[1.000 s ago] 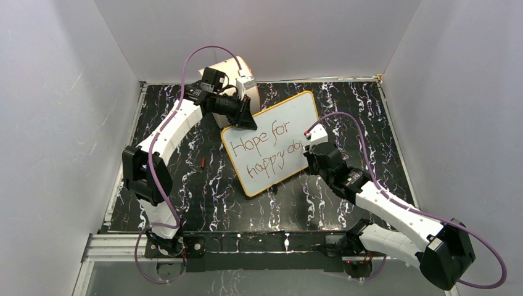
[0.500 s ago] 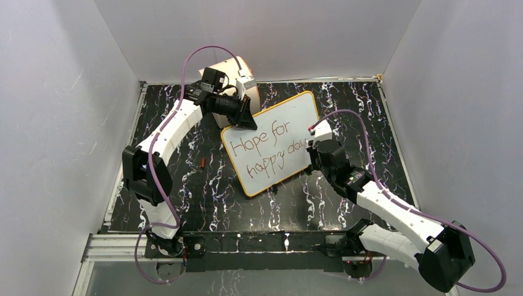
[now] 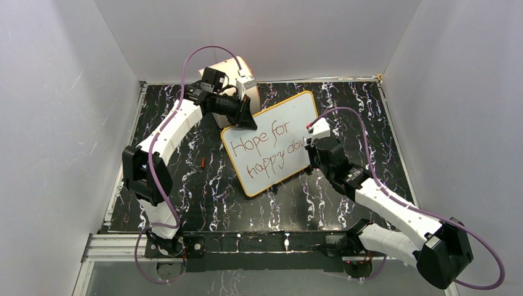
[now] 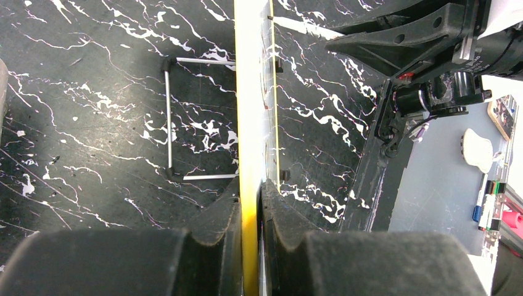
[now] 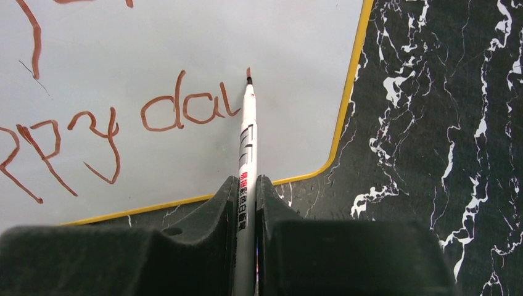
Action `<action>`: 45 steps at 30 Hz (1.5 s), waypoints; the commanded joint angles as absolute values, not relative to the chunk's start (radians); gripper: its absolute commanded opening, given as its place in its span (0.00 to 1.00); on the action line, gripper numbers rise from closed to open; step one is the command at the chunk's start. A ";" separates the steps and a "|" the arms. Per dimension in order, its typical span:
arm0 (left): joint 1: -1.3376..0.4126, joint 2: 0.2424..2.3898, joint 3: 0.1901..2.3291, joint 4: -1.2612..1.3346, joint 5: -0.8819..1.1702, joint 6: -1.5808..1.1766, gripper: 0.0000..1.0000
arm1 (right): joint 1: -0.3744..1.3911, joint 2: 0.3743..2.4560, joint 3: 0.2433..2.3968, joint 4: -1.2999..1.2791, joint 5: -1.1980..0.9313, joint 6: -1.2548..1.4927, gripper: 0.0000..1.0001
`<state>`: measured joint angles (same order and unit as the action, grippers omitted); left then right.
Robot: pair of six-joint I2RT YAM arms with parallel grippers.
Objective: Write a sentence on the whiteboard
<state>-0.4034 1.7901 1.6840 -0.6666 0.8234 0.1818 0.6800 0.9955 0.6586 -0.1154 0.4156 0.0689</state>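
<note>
— Black marbled counter (image 3: 203, 203), grey walls round it. What've the right jaws got?
— Shut tight on a white marker (image 5: 248, 142), barrel running straight out ahead of them. Its tip sits at the whiteboard (image 5: 290, 37), just right of the last red stroke. Touching or a hair off, can't tell.
— And the left jaws?
— Closed on the whiteboard's yellow rim, pinching it edge-on, so the board stands up ahead of them. A thin wire stand (image 4: 169, 117) shows on the counter just left of the rim.
— How far along is the sentence (image 3: 256, 140)?
— Reads "Hope for" up top, "happy da" below, plus one hooked stroke by the tip, prob. half a "y". I'd say nearly done: rest of the "y" left, w/ little room before the rim right of the tip.
— Anything you can't see?
— Overhead, the right wrist covers the line's end. Right wrist cam cuts off "Hope for" & the start of "happy". Left cam gets the board edge-on, no lettering. Small reddish bit (image 3: 202, 163) on the counter, well off from both jaws: maybe a cap, too small to say.
</note>
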 commanded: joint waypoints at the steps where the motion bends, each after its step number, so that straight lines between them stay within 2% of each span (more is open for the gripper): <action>1: -0.440 1.809 1.670 -0.770 0.775 0.248 0.00 | 0.675 1.001 0.697 -0.153 0.382 0.087 0.00; 27: -0.440 1.814 1.672 -0.770 0.774 0.247 0.00 | 0.675 0.997 0.756 -0.376 0.188 0.118 0.00; 37: -0.440 1.817 1.668 -0.769 0.753 0.247 0.00 | 0.670 0.879 0.726 -0.304 0.370 0.118 0.00; 45: -0.440 1.818 1.668 -0.770 0.755 0.246 0.00 | 0.651 0.867 0.686 -0.180 0.411 0.108 0.00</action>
